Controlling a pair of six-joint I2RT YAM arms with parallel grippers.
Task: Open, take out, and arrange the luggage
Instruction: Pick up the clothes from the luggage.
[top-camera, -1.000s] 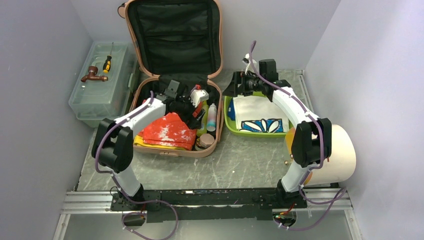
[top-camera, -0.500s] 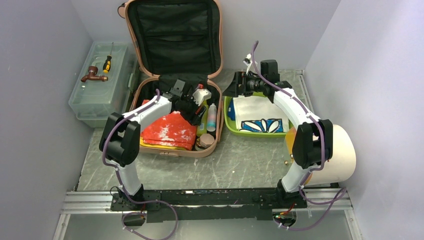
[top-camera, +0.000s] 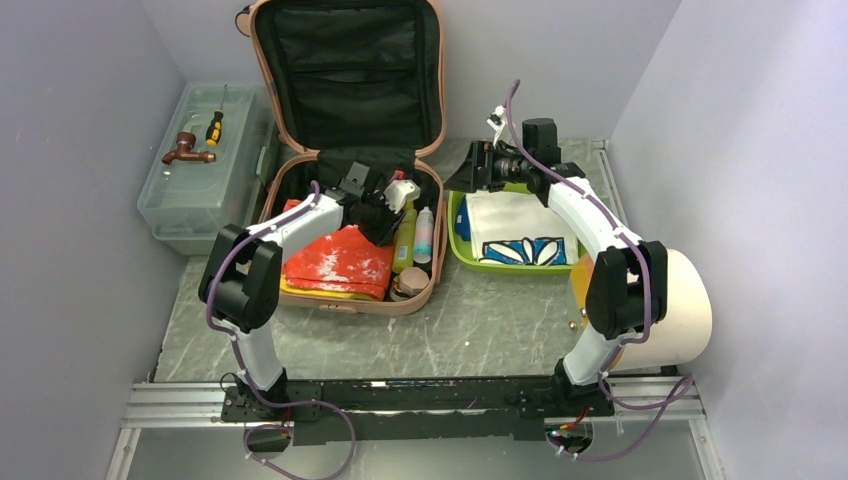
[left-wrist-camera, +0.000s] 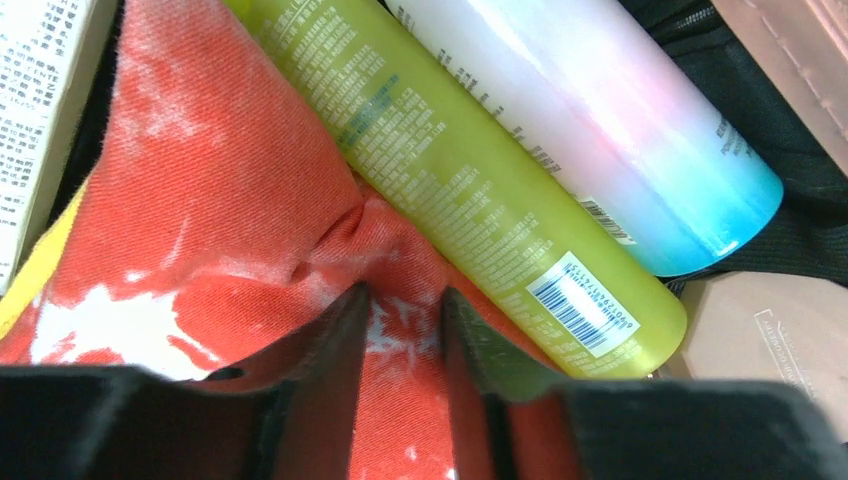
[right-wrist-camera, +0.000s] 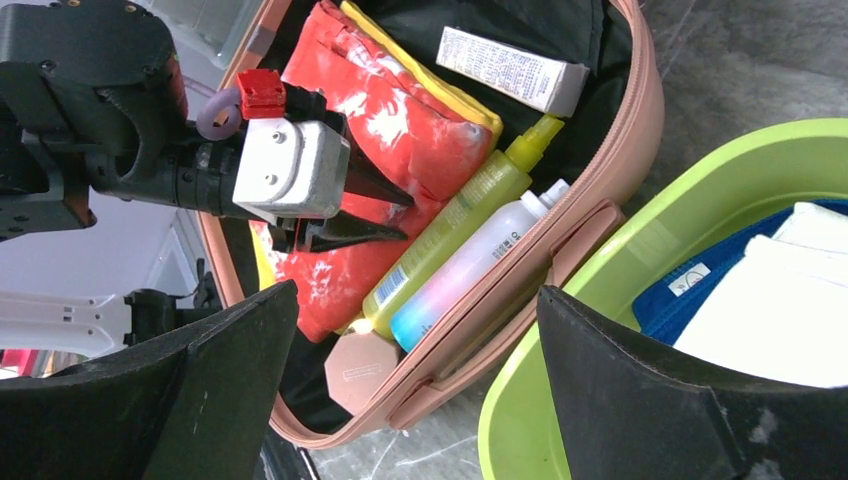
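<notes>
**Pink suitcase open, left gripper down in the clothes**

The luggage sits at the back of the surface, left of centre. Its lid stands up against the rear wall with the black lining facing out.

The bottom half is packed:
- a red cloth with white blotches, with something yellow under it
- a yellow-green bottle and a white-to-blue bottle, side by side along the right wall
- a white box at the far end
- a small pinkish case in the near right corner

The left gripper is inside the luggage with its tips on the red cloth, just beside the yellow-green bottle. The jaws are drawn partway together with cloth showing in the gap. Honestly can't tell if it's pinching a fold or just pressing down.

The right gripper hangs over the far left corner of the green tray, spread wide and holding nothing. The tray is just right of the luggage, with a folded white cloth in it.

On the luggage's left there's a clear toolbox with a screwdriver and a brown tap on its lid.
</notes>
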